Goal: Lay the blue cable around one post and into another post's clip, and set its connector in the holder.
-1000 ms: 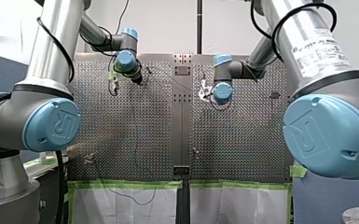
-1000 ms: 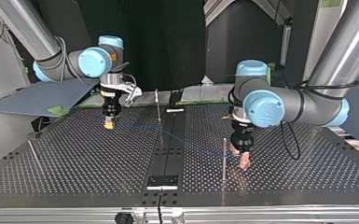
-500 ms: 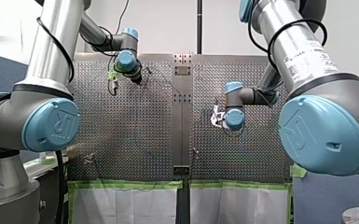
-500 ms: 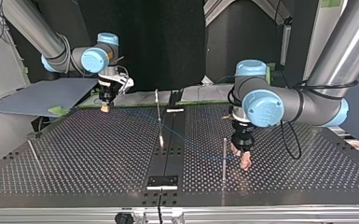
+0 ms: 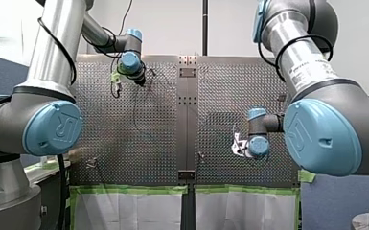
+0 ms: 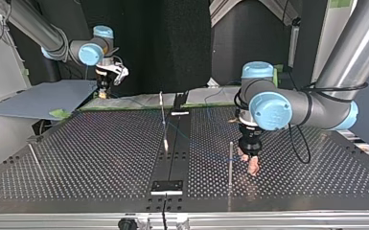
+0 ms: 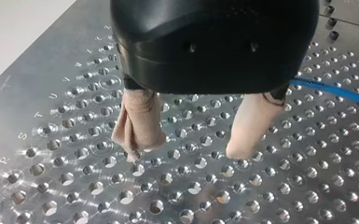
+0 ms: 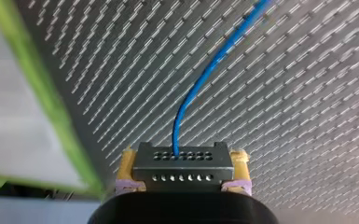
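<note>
My right gripper (image 8: 182, 181) has its yellow pads shut on a dark grey connector (image 8: 182, 164); the blue cable (image 8: 210, 70) rises from it over the perforated plate. In the top view this gripper (image 6: 103, 92) hangs at the far left, beyond the table's green-taped edge. The blue cable (image 6: 206, 152) runs faintly across the plate towards a thin upright post (image 6: 230, 163). Right beside that post my left gripper (image 6: 252, 166) stands open. In the left wrist view its beige fingers (image 7: 140, 126) hover apart just above the holes, nothing between them, the blue cable (image 7: 335, 91) off to one side.
A second post (image 6: 163, 117) stands on the dark centre strip, a third (image 6: 34, 155) leans at the top view's left. A dark block (image 6: 167, 187) sits on the strip near the front edge. A grey board (image 6: 38, 98) lies off the table at the far left.
My right arm has carried the connector from above the plate to beyond its far-left edge in the top view, drawing the cable along. My left arm has stayed by its post.
</note>
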`<state>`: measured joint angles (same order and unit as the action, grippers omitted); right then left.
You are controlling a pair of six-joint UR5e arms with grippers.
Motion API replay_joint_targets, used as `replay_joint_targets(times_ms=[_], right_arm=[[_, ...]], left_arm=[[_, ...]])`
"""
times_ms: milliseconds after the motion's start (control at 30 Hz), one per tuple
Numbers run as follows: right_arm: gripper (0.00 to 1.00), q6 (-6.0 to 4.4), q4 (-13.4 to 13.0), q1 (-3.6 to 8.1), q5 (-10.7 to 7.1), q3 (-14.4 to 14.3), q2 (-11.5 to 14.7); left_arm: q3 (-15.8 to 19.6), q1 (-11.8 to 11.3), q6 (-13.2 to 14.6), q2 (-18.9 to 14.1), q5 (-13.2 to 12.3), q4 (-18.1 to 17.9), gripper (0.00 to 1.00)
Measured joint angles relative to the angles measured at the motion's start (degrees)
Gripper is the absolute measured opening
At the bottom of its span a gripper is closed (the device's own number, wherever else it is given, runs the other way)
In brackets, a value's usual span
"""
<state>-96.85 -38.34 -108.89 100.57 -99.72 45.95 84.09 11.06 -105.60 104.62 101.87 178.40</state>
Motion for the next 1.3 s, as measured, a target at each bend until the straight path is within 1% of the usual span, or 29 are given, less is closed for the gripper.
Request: replay_joint_targets(times_ms=[67, 167, 400, 533, 600, 700, 900, 1167, 1300], right_arm=[[0.02, -0.04, -0.94, 0.89, 0.00, -0.95, -0.94], [0.02, -0.08, -2.40, 1.62, 0.03, -2.40, -2.39], [0.02, -0.13, -5.43, 2.32, 0.13, -5.43, -5.42], [0.02, -0.24, -7.51, 2.62, 0.95, -7.36, -7.52], [0.02, -0.26, -8.44, 2.70, 1.21, -7.58, -8.44], [0.02, -0.28, -9.83, 2.82, 1.41, -7.03, -9.82], [0.02, -0.35, -12.50, 3.23, 2.02, -4.80, -12.50], [0.02, -0.44, -16.94, 3.66, 2.11, -1.74, -16.93], [0.02, -0.46, -18.91, 3.73, 2.00, -0.91, -18.90]], left_arm=[[0.00, 0.06, -0.06, 0.00, 0.02, 0.01, 1.00], [0.00, 0.09, -0.17, 0.00, 0.01, 0.00, 1.00], [0.00, 0.12, -0.22, 0.00, 0.03, -0.05, 1.00], [0.00, 0.12, -0.22, 0.00, 0.03, -0.05, 1.00], [0.01, 0.12, -0.27, 0.01, 0.03, -0.05, 1.00], [0.00, 0.10, -0.35, 0.00, 0.03, -0.05, 1.00], [0.00, 0.06, -0.37, 0.00, 0.04, -0.09, 1.00], [0.01, -0.10, -0.28, 0.00, 0.22, -0.14, 1.00], [0.01, -0.18, -0.24, 0.00, 0.69, -0.14, 1.00]])
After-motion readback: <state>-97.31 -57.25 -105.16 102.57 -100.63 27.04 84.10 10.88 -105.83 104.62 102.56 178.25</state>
